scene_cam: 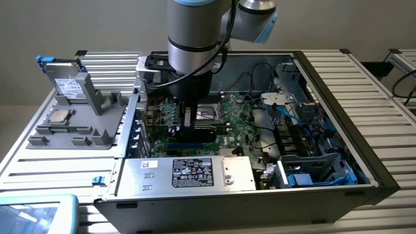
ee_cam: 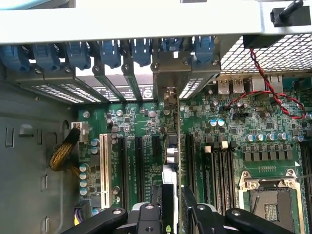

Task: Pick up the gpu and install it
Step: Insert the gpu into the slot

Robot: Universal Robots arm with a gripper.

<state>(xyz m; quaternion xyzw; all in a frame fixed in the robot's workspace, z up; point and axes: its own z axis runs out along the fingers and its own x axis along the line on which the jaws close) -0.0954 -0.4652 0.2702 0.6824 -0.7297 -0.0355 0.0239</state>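
The gpu [ee_cam: 170, 146] stands on edge between my fingers, seen edge-on in the wrist view. Its silver end bracket [ee_cam: 168, 73] sits against the case's rear slot openings, below the row of blue latches [ee_cam: 112, 51]. My gripper [ee_cam: 173, 197] is shut on the gpu, one black finger [ee_cam: 156, 209] on each side. In the exterior view my gripper [scene_cam: 195, 122] reaches straight down into the open computer case [scene_cam: 325, 58], with the dark gpu [scene_cam: 195, 132] at the green motherboard [scene_cam: 234, 122]. Whether the card's edge is seated in a slot, I cannot tell.
A silver power supply [scene_cam: 188, 173] fills the case's near side, and a blue drive cage [scene_cam: 315, 170] stands at the exterior view's right. A grey fixture [scene_cam: 78, 122] outside the case holds a labelled drive [scene_cam: 68, 85]. Near the gpu are a white slot [ee_cam: 104, 165], red-black wires [ee_cam: 263, 92] and the processor socket [ee_cam: 270, 200].
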